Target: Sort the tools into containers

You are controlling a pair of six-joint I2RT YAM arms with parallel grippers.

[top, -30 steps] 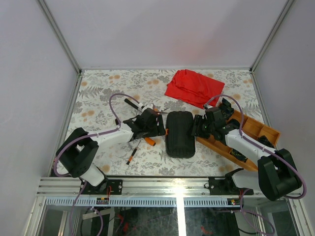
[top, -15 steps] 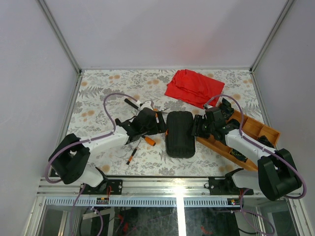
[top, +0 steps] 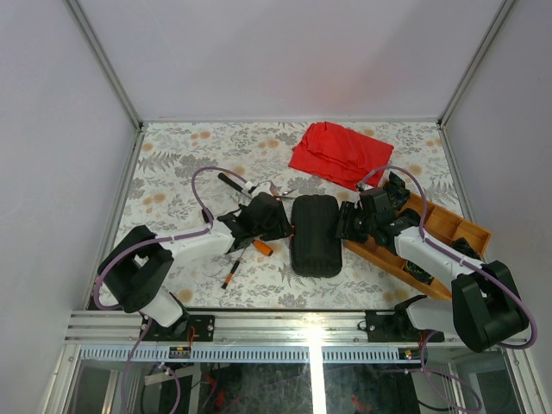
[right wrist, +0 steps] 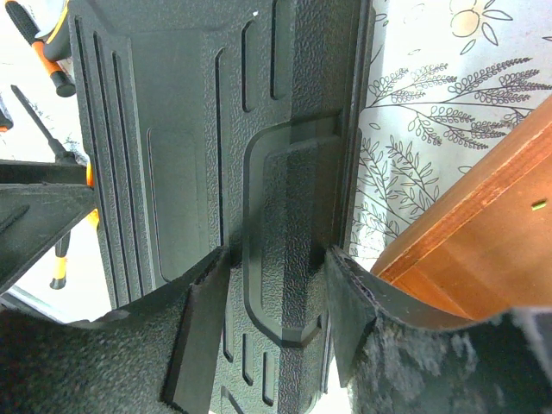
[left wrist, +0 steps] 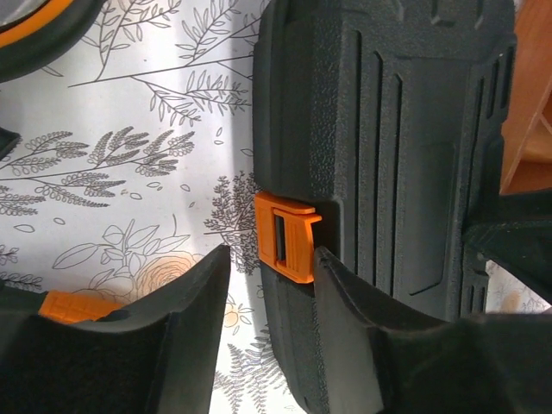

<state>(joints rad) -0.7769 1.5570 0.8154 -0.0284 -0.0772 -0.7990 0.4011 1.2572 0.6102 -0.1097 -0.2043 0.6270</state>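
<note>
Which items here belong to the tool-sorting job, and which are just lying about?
Job: black ribbed plastic tool case; slim black-and-orange screwdrivers; long black-handled driver.
Lying about: crumpled red cloth.

The black ribbed case [top: 315, 235] lies shut and flat, its orange latch [left wrist: 289, 237] between the left pincer's [left wrist: 269, 263] fingertips, its opposite side under the right pincer [top: 348, 226]. On the near side of the left pincer lie two orange-and-black screwdrivers [top: 231, 274], and beyond it a black-handled driver [top: 231, 182]
</note>
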